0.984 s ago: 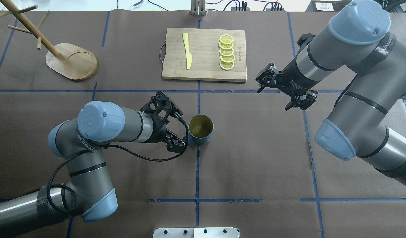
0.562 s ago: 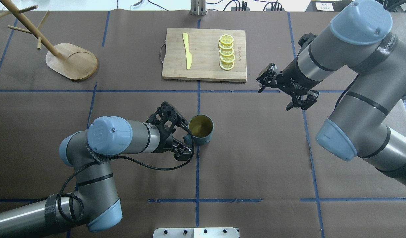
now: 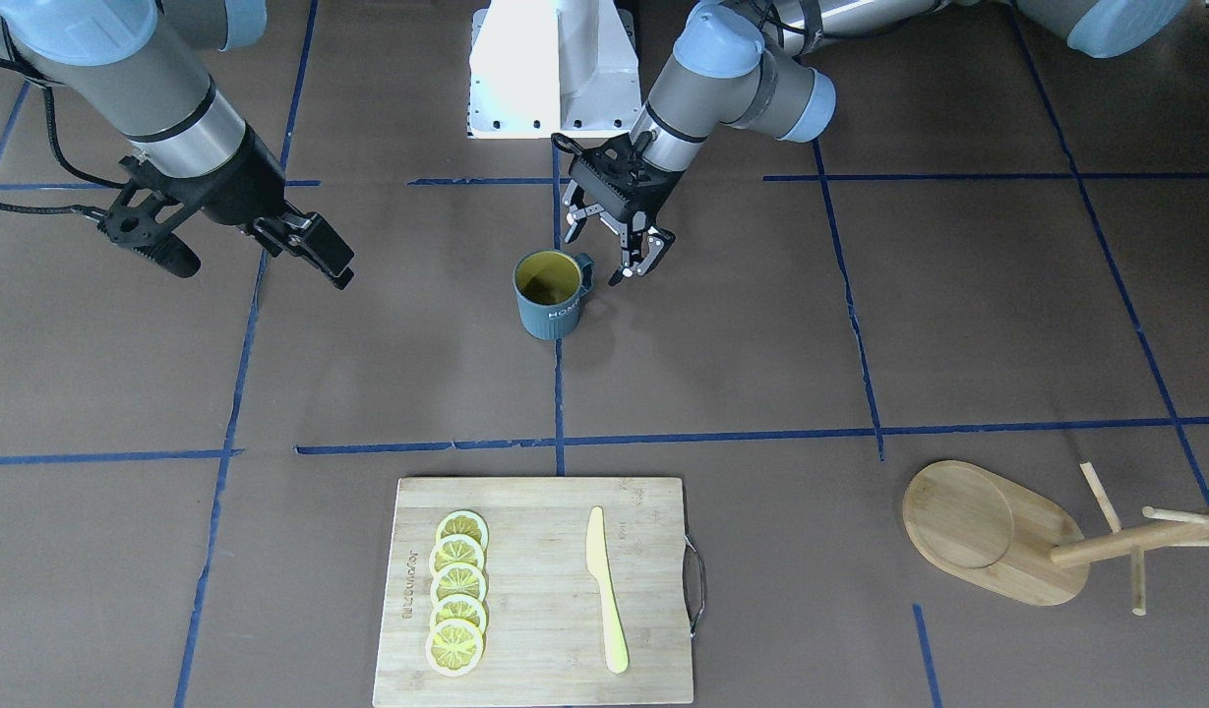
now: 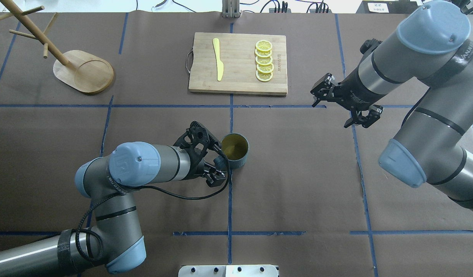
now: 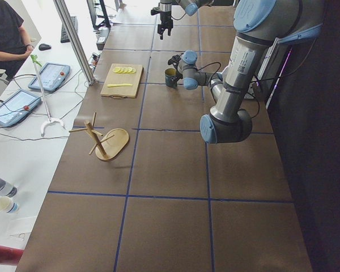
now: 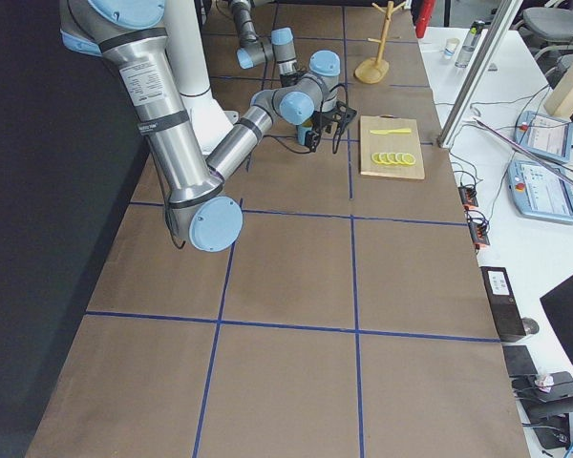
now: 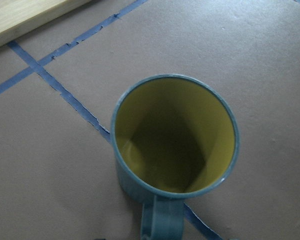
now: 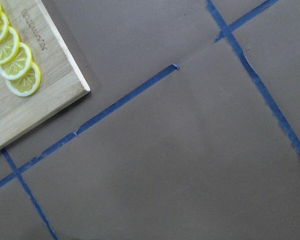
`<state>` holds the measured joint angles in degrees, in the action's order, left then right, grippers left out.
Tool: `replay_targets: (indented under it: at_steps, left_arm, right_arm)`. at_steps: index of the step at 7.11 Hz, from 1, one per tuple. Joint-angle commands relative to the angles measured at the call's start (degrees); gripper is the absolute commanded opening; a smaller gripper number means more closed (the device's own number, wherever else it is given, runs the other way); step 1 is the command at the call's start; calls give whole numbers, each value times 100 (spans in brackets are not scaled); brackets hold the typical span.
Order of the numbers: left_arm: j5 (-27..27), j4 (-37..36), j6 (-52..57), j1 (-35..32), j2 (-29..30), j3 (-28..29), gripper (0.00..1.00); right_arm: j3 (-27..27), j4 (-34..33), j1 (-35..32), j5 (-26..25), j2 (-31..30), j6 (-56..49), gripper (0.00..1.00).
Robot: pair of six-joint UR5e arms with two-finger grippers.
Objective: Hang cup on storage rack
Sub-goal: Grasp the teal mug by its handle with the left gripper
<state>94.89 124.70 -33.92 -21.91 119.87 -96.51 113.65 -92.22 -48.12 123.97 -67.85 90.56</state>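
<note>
The dark teal cup (image 4: pixel 234 151) with a yellow inside stands upright near the table's middle, and also shows in the front view (image 3: pixel 548 293) and the left wrist view (image 7: pixel 175 140). Its handle (image 4: pixel 220 161) points toward my left gripper (image 4: pixel 217 162). That gripper is open, with one finger on each side of the handle and not closed on it. The wooden storage rack (image 4: pixel 84 71) stands far off at the back left, with its pegs bare. My right gripper (image 4: pixel 331 113) is open and empty, hovering right of the cutting board.
A bamboo cutting board (image 4: pixel 238 63) lies at the back centre with several lemon slices (image 4: pixel 264 61) and a yellow knife (image 4: pixel 218 59) on it. Blue tape lines cross the brown table cover. An operator stands beyond the table in the left side view (image 5: pixel 5 34).
My left arm has moved right, bringing its open gripper up around the cup's handle. My right arm has drawn back a little to the right. The cup has not moved.
</note>
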Motion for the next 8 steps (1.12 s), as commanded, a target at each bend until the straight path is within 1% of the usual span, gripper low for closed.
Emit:
replay_targets:
  at_steps: [1,2,3,5,6,8]
  left_arm:
    - [-111,1,-1,20,27,36,76]
    - [-111,1,8,29,27,53,69]
    - [-102,-7,8,29,27,45,59]
    - [-94,-16,8,46,27,53,45]
    - [-94,-25,0,81,27,53,36]
    - [-59,-16,-1,73,19,1,12]
  right_arm:
    - [69,-16,-302,-13,-236,-134,99]
    - [70,-16,-356,-13,-333,-352,99]
    - [70,-16,-356,-13,-334,-372,99]
    - [61,-24,-348,-13,-334,-363,99]
    - [61,-24,-348,-13,-334,-363,99]
    - [61,-24,-339,-13,-334,-363,99]
